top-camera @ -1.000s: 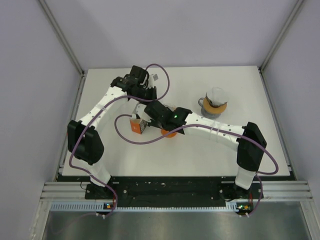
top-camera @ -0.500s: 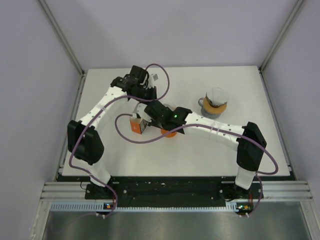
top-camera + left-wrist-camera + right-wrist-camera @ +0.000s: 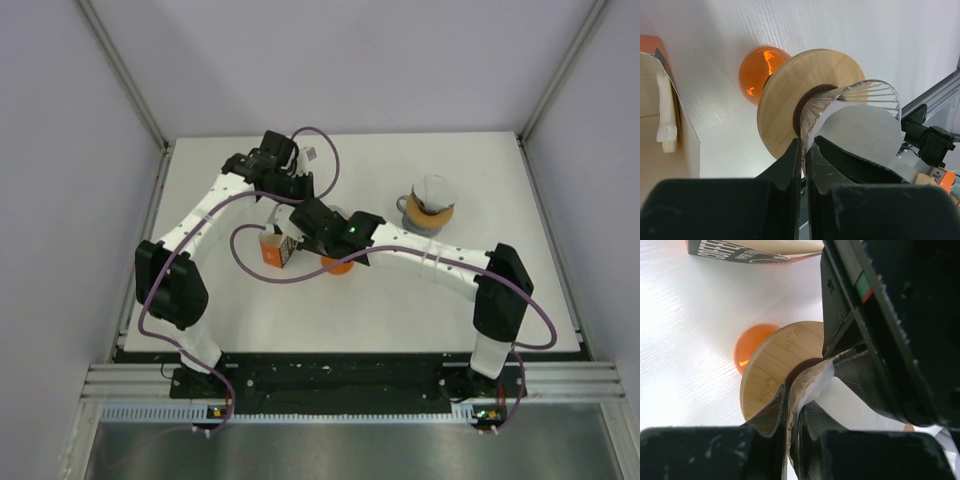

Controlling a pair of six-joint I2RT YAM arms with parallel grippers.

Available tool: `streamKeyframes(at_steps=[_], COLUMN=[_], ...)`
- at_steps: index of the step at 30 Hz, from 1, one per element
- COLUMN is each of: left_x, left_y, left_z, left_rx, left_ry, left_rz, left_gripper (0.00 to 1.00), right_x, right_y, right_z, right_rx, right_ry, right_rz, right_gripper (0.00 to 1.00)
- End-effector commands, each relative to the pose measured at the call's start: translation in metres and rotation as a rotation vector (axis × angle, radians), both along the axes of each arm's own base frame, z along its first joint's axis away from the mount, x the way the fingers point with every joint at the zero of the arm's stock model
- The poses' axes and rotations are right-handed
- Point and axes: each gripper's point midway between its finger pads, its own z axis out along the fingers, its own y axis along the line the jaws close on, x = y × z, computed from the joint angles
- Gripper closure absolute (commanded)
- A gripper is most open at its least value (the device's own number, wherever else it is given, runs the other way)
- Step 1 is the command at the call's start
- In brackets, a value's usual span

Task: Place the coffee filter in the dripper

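Note:
The glass dripper with a wooden collar [image 3: 785, 95] stands on an orange round object [image 3: 757, 70], with both grippers at its cone. The white coffee filter [image 3: 855, 130] lies inside its cone. My left gripper [image 3: 804, 145] is shut on the glass rim. My right gripper [image 3: 792, 400] is shut on the filter's edge [image 3: 812, 385] against the glass wall, beside the collar [image 3: 770, 365]. In the top view both grippers, left [image 3: 292, 192] and right [image 3: 302, 215], meet at mid-table and hide the dripper.
An open orange filter box [image 3: 272, 250] stands just left of the grippers, with white filters inside [image 3: 665, 110]. The orange object [image 3: 338, 265] shows under the right arm. A second glass cone with a brown ring on a grey cup [image 3: 430, 208] stands at back right.
My right gripper has shifted slightly back and left. The left arm has not moved.

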Motion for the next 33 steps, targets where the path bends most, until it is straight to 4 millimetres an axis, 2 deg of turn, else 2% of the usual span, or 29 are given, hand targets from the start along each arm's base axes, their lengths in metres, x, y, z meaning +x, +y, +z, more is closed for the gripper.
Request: streamKeyframes(at_steps=[1, 2, 3, 5, 11, 15, 23, 30, 33], left_x=[-0.005, -0.005, -0.005, -0.005, -0.004, -0.002, -0.001, 0.0, 0.0], left_y=[-0.014, -0.013, -0.012, -0.012, -0.011, -0.01, -0.01, -0.011, -0.011], left_z=[0.018, 0.018, 0.019, 0.017, 0.017, 0.016, 0.018, 0.027, 0.031], left_rx=[-0.061, -0.059, -0.059, -0.054, -0.045, -0.037, -0.037, -0.047, -0.052], left_ry=[-0.018, -0.018, -0.021, -0.02, -0.028, -0.034, -0.043, -0.071, -0.082], left_rz=[-0.052, -0.051, -0.05, -0.05, -0.05, -0.045, -0.048, -0.057, -0.061], left_gripper=[1.0, 1.0, 1.0, 1.0, 1.0, 1.0, 0.99, 0.78, 0.72], right_x=[0.008, 0.007, 0.007, 0.008, -0.001, -0.008, -0.017, -0.016, -0.016], right_y=[0.009, 0.009, 0.008, 0.005, 0.004, -0.002, -0.025, -0.045, -0.054], right_z=[0.007, 0.007, 0.007, 0.013, 0.046, 0.066, 0.08, 0.106, 0.115], right_rx=[0.049, 0.049, 0.047, 0.058, 0.158, 0.222, 0.31, 0.431, 0.471], right_ry=[-0.001, 0.001, -0.001, -0.011, -0.027, -0.039, -0.013, -0.022, -0.03], right_rz=[-0.014, -0.015, -0.017, -0.031, -0.02, -0.007, -0.023, -0.046, -0.06], right_gripper=[0.97, 0.75, 0.62, 0.51, 0.32, 0.25, 0.23, 0.22, 0.21])
